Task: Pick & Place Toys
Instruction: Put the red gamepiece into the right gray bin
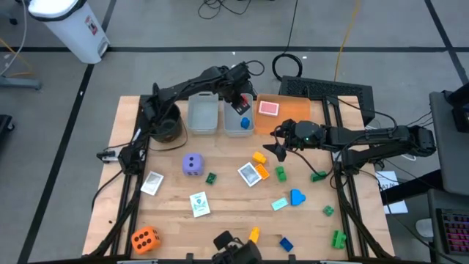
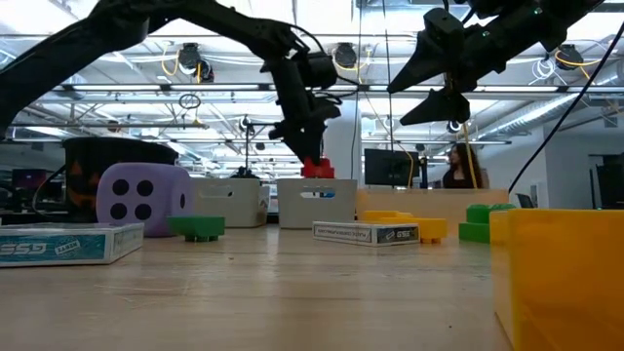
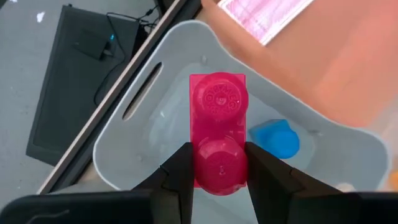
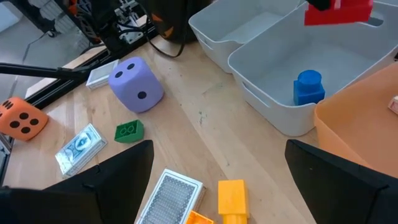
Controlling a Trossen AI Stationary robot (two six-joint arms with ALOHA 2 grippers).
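My left gripper point(image 1: 238, 103) hangs over the right-hand one of two grey bins point(image 1: 239, 126) at the table's far side, shut on a red two-stud brick point(image 3: 217, 124). A blue brick point(image 3: 277, 138) lies on that bin's floor. My right gripper point(image 1: 277, 143) stands open above the table's middle right, nothing between its fingers. Loose on the wood lie a purple die point(image 1: 193, 164), an orange die point(image 1: 144, 238), several picture cards and small yellow, green and blue bricks. My left gripper pinches the red brick's two long sides point(image 3: 198, 163) between its two fingers point(image 3: 180, 177), at the end nearer the wrist. The fingers come from above, slanting down toward the far edge, and lie across the brick. The brick point(image 2: 317, 169) hangs clear, just above the bin's rim.
A second grey bin point(image 1: 203, 114) stands left of the first. A flat orange tray point(image 1: 293, 111) with a pink card point(image 1: 269, 108) lies to its right. A dark round pot point(image 1: 165, 128) stands at the far left. Black frame rails run along both table sides.
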